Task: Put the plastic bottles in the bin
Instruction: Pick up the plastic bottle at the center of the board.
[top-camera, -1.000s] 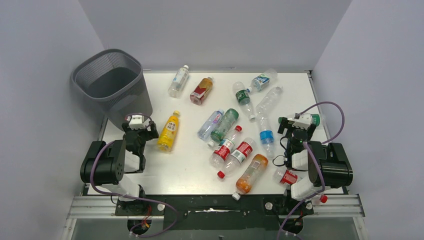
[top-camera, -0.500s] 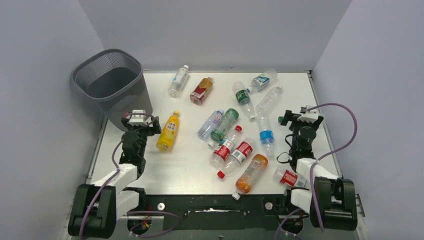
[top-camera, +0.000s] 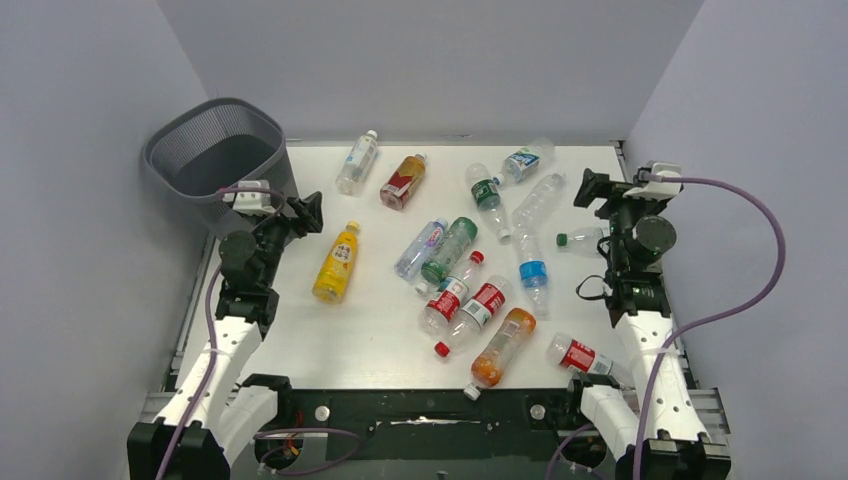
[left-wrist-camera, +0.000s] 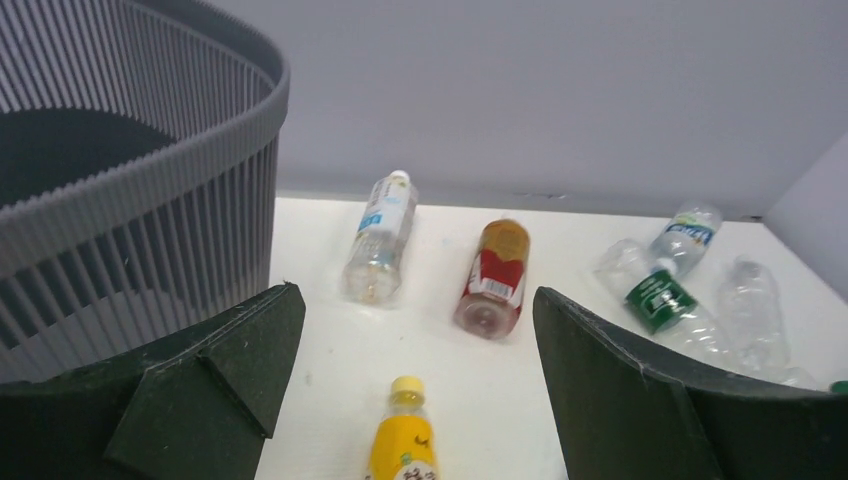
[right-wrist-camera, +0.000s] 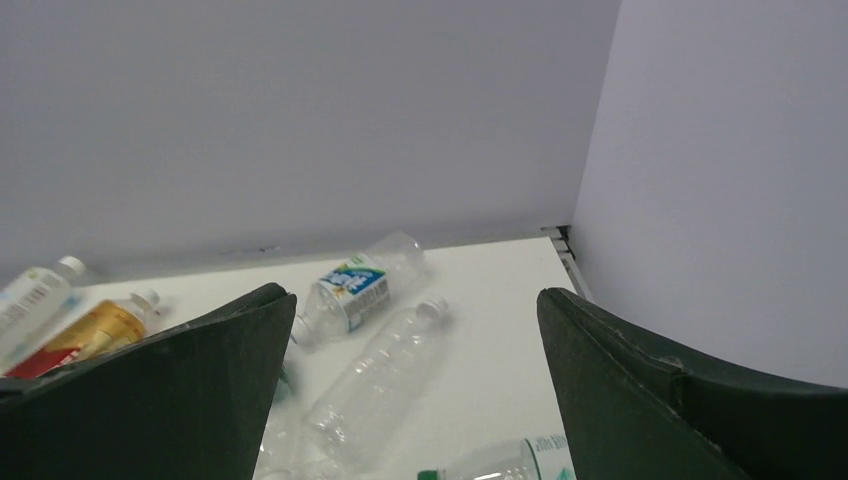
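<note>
Released and empty, left claw (top-camera: 303, 212) hovers beside bin (top-camera: 270, 175), yellow bottle (top-camera: 337, 263) just below-ahead, likely for grabbing; right claw (top-camera: 592, 188) released too.

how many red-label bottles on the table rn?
4: amber bottle far centre; two red-capped bottles side by side mid-table; near-edge bottle, right side. Turned-away labels could hide more.

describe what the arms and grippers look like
The left arm and right arm have white links, black joints and a trailing purple cable. The left gripper and right gripper each have two dark wedge-shaped fingers and a white block behind.
</note>
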